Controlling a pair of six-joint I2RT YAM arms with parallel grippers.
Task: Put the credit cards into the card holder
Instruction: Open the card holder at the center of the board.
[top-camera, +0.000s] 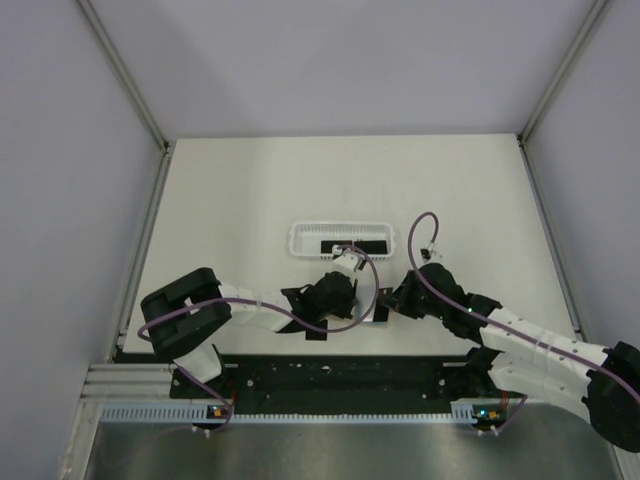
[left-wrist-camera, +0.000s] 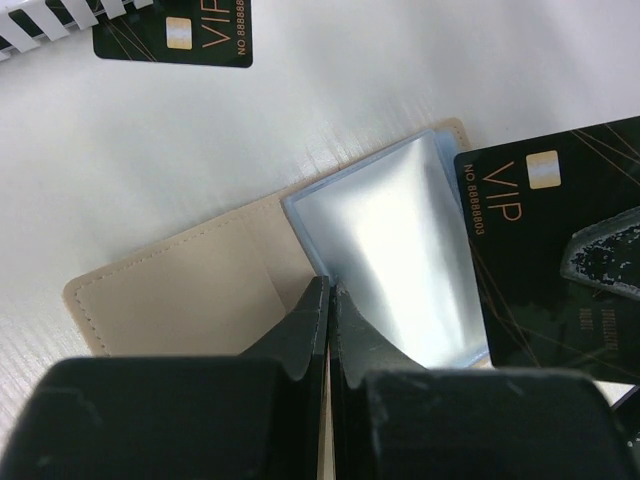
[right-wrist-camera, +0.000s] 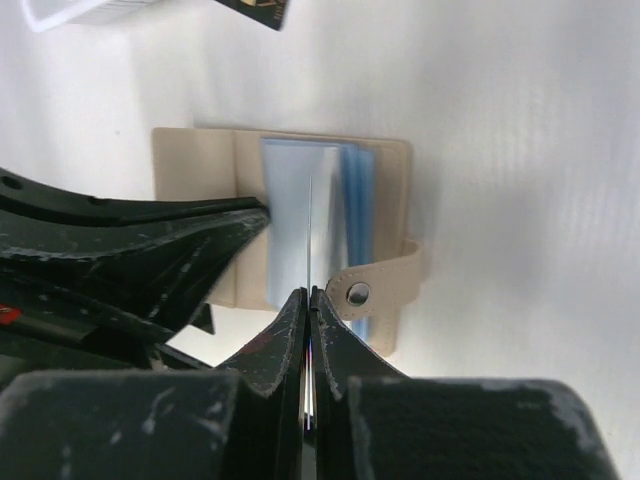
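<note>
Holder (left-wrist-camera: 190, 300) lies open flat on the white tabletop (top-camera: 230, 190), tan inner face up, between your two hands. Clear sleeves (left-wrist-camera: 390, 240) fan up from its middle. Snap strap (right-wrist-camera: 385, 280) hangs off the side nearest the right wrist camera.

One card (left-wrist-camera: 540, 260), black with gold "VIP" lettering, sits just beside the sleeves, overlapping the holder's edge. Your right hand (right-wrist-camera: 309, 295) grips it. The jaws are closed tight on it, and from the right wrist you see it edge-on as a thin line standing over the sleeves. Whether its leading edge is inside a sleeve, you cannot tell.

Your left hand (left-wrist-camera: 329, 290) is closed, with its fingertips together. They touch the holder where the sleeves meet the tan flap. Whether they pinch a sleeve leaf or only press on it is not clear.

A second card (left-wrist-camera: 175, 35), same black and gold, lies well apart from the holder, just beside the basket (top-camera: 300, 240). The basket is white and slatted. It stands beyond both hands, and from above you see a dark strip inside it.
</note>
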